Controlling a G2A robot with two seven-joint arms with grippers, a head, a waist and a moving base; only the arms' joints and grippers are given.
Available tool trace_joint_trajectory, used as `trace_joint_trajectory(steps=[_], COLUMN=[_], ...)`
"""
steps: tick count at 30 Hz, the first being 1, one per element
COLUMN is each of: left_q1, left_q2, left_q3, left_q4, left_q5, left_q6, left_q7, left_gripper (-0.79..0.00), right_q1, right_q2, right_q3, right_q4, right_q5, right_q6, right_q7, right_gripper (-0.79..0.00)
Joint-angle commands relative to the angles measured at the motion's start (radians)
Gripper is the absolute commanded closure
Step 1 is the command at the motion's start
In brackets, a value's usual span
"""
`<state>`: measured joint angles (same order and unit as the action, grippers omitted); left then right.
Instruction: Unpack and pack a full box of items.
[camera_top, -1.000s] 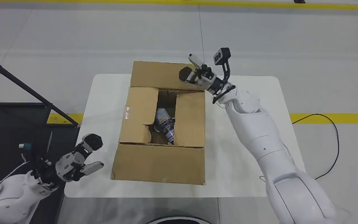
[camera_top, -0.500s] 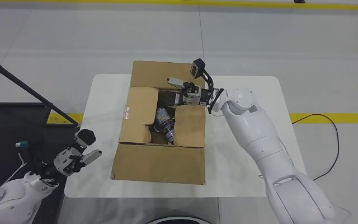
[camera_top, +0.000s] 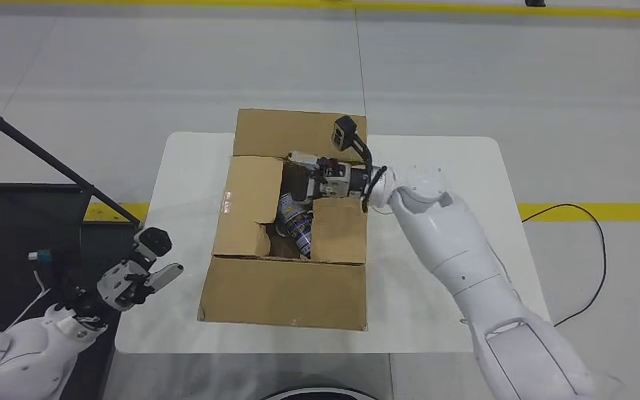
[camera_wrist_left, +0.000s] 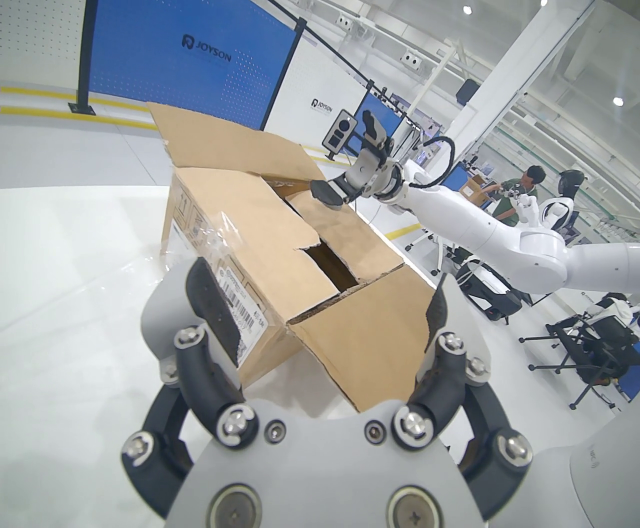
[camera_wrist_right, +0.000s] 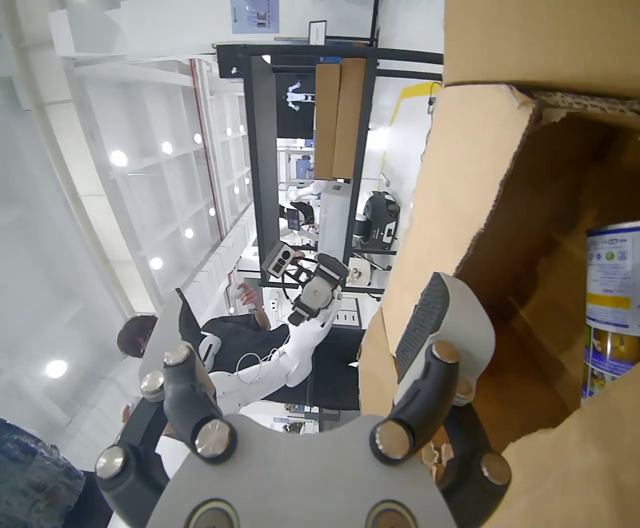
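A brown cardboard box (camera_top: 280, 290) stands in the middle of the white table (camera_top: 440, 250), its top flaps partly open. Inside, a blue-and-white can (camera_top: 296, 222) leans in the gap between the flaps; the right wrist view shows the can (camera_wrist_right: 612, 300) deep in the box. My right gripper (camera_top: 305, 175) hangs open over the far side of the opening, holding nothing, and is seen from the side above the box (camera_wrist_left: 250, 235) as the right gripper (camera_wrist_left: 330, 192). One of its fingers (camera_wrist_right: 435, 320) lies by the edge of a flap (camera_wrist_right: 450, 200). My left gripper (camera_wrist_left: 325, 310) is open and empty, off the table's near-left corner, facing the box.
A dark frame (camera_top: 40, 220) with a slanted black rod stands left of the table. The table has bare surface to the right of the box and a narrower strip on its left. A yellow floor line (camera_top: 570, 210) runs behind the table.
My right gripper has swung from the box's far right corner leftward and down over the opening, turning as it went. My left gripper has shifted slightly at the table's corner.
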<state>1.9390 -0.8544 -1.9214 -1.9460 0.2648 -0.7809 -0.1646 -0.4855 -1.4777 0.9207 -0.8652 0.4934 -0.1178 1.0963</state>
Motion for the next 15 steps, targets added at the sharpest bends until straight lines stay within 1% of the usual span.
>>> trace_joint_trajectory(steps=[1, 6, 15], left_q1=[-0.005, -0.003, 0.026], left_q2=[-0.004, -0.016, -0.031], left_q3=[-0.001, -0.005, -0.026], left_q4=[-0.001, 0.002, 0.016], left_q5=[0.022, 0.059, 0.078], left_q6=[0.02, 0.07, 0.066], left_q7=[0.02, 0.071, 0.097], left_gripper=[-0.785, -0.785, -0.785], right_q1=[0.0, 0.005, 0.042], right_q2=[-0.002, -0.016, -0.063], right_q3=[-0.013, -0.048, -0.124], right_q4=[0.0, 0.023, 0.098], right_q5=[-0.013, -0.026, -0.037], right_q6=[0.029, 0.062, 0.047], right_q7=[0.006, 0.004, -0.048], right_gripper=[-0.785, -0.785, -0.785])
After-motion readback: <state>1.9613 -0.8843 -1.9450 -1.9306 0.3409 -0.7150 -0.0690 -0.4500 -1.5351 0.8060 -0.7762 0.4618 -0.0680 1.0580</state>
